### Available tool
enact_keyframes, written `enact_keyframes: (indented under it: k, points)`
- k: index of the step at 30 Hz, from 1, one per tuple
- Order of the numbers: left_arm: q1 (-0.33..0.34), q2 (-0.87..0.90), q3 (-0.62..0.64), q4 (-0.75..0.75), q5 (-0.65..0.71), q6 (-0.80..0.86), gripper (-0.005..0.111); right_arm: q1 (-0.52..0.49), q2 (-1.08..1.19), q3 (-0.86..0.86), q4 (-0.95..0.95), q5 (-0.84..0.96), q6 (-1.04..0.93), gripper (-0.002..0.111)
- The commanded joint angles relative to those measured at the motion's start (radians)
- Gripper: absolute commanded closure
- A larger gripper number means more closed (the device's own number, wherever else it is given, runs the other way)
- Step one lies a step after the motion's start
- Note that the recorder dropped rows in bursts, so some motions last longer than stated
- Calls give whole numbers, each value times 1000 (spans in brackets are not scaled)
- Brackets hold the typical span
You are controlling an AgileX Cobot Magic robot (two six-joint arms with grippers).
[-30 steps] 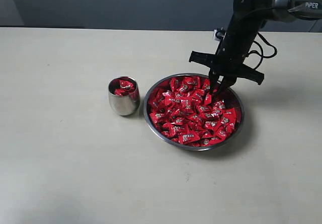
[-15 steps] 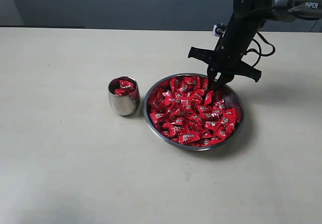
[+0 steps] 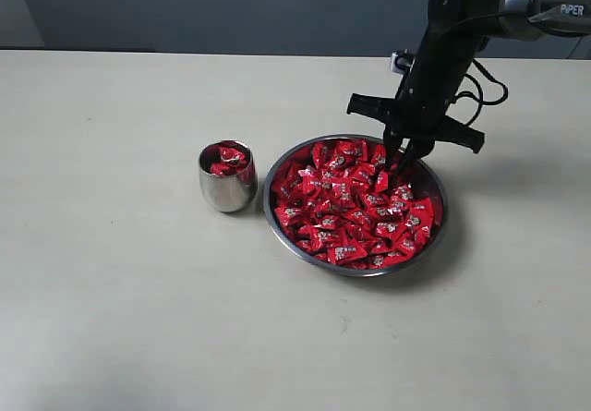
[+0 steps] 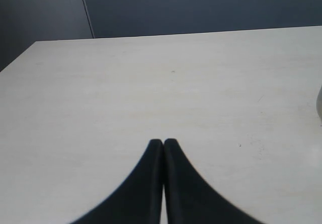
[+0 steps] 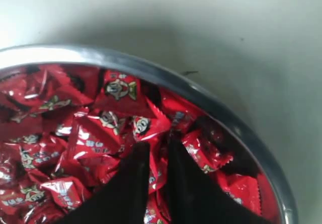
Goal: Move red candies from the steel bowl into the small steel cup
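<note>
Held right gripper nearly shut over a candy at bowl's upper right; held left gripper shut; likely needed lifting left to cup.

The red candies are glossy scarlet, each wrapper carrying small silvery-white print with dark touches. The same red shows in the mouth of the small steel cup, whose side is mirror silver, paler above and darker below. The steel bowl has a bright silver-grey rim. The tabletop is plain cream-beige with no pattern, only a few faint specks. The wall behind it is dark blue-grey. The right gripper and the left gripper are both matt black. The right arm is black with 1 silver-grey segment bearing white lettering.
</note>
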Motion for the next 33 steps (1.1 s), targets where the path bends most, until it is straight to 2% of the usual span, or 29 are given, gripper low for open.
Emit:
enact_keyframes:
  k: [1,13,19,33]
  points:
    - [-7,-5,5,2,-8,-1,106,-3,-3,-6,-12,17,-8,94]
    - [-7,-5,5,2,-8,-1,106,-3,23,-6,17,38,-9,93]
    - [-7,-5,5,2,-8,-1,106,-3,39,-6,62,31,-10,66]
    - [-7,-5,5,2,-8,-1,106,-3,46,-6,67,-1,-3,68]
